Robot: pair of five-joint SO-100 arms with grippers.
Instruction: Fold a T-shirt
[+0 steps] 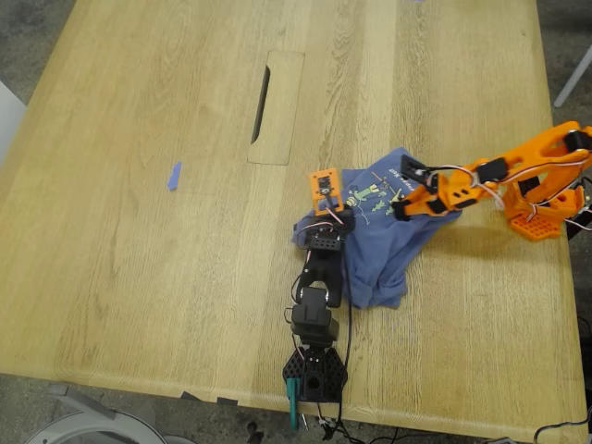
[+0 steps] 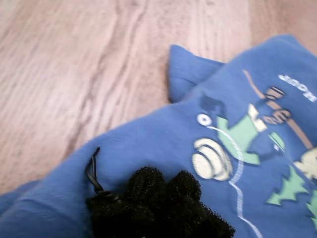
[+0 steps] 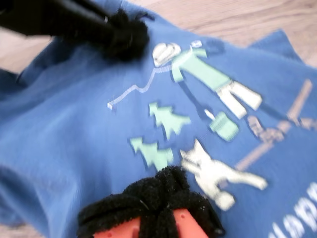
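Observation:
The blue-purple T-shirt (image 1: pixel 379 254) lies crumpled on the wooden table, its cartoon print (image 1: pixel 372 197) facing up. My first gripper (image 1: pixel 326 213), on the black arm, sits at the shirt's edge toward the exterior view's left. Its black foam pads (image 2: pixel 158 198) are together over the fabric (image 2: pixel 163 144). My second gripper (image 1: pixel 403 196), on the orange arm, reaches in from the exterior view's right. Its foam pads (image 3: pixel 153 198) are together on the cloth (image 3: pixel 74 124) beside the print (image 3: pixel 198 74). The first gripper also shows in the second wrist view (image 3: pixel 124 34).
A small blue strip (image 1: pixel 174 176) lies on the table toward the exterior view's left. A rectangular cable hatch with a dark slot (image 1: pixel 262 104) is set in the tabletop behind the shirt. The orange arm's base (image 1: pixel 546 203) stands by the edge at the exterior view's right, the black arm's base (image 1: pixel 314 375) at the front edge.

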